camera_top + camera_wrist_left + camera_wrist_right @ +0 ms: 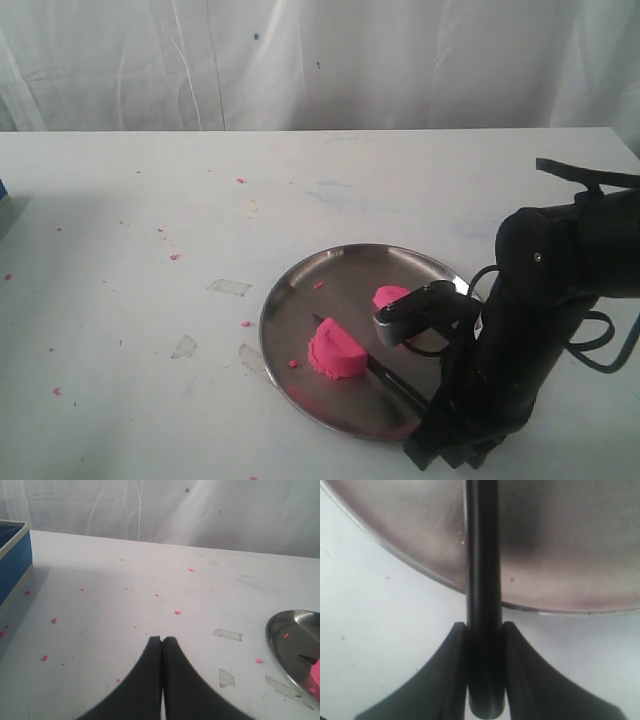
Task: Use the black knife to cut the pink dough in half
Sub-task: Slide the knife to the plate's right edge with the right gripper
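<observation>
The pink dough lies in two half-round pieces on the steel plate (330,275): a larger one (336,350) toward the front and a smaller one (390,296) behind it. Between them runs the black knife (385,375), tip pointing toward the plate's left. My right gripper (484,627) is shut on the knife's black handle (482,580) just past the plate's front-right rim; in the exterior view the arm hides the grip. My left gripper (162,639) is shut with nothing in it, hovering over bare table left of the plate (292,645).
Tiny pink crumbs (175,257) dot the white table, and scraps of clear tape (229,287) lie left of the plate. A blue box (12,560) stands at the far left. A white curtain closes off the back.
</observation>
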Motion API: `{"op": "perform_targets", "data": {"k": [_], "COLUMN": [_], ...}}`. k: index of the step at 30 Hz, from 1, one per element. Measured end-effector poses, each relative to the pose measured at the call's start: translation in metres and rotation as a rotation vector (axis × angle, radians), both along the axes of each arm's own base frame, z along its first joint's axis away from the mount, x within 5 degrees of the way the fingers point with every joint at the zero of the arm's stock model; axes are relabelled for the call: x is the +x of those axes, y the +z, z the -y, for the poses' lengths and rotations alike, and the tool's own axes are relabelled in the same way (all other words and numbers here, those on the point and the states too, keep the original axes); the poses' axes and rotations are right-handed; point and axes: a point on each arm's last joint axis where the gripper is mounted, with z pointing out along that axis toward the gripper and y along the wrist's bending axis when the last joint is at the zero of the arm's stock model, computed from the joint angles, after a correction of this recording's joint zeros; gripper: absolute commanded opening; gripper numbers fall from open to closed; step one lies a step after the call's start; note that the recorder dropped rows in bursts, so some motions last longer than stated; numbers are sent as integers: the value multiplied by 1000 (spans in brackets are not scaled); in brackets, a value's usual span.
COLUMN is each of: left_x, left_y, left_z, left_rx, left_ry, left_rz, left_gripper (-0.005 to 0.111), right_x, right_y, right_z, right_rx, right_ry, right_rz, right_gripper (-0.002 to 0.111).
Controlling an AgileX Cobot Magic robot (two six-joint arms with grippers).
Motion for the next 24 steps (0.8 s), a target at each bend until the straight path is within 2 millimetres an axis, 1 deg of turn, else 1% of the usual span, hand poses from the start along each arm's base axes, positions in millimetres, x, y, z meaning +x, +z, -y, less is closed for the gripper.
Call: {"op": "perform_targets", "data": {"k": [4,8,11,15,17,20,24], "left_x": [0,0,0,0,0,0,0], "left_y": [0,0,0,0,0,0,0], "left_z": [0,0,0,0,0,0,0], "left_rx": [0,0,0,0,0,0,0], "left_ry": [0,0,0,0,0,0,0], "left_rz": [0,0,0,0,0,0,0], "left_gripper": [0,0,0,0,0,0,0], "right_x": [4,8,10,15,18,23,24], "right_y": [6,25,40,55,59,61,58], "right_z": [-3,-4,2,15,22,29,36], "right_rx": [5,23,1,-97,-155,-199,-222], "right_ry": [5,12,-12,-53,-90,-145,-176], "right_rz": [-1,65,154,287,345,387,389], "right_gripper": [0,0,0,0,0,0,0]}}
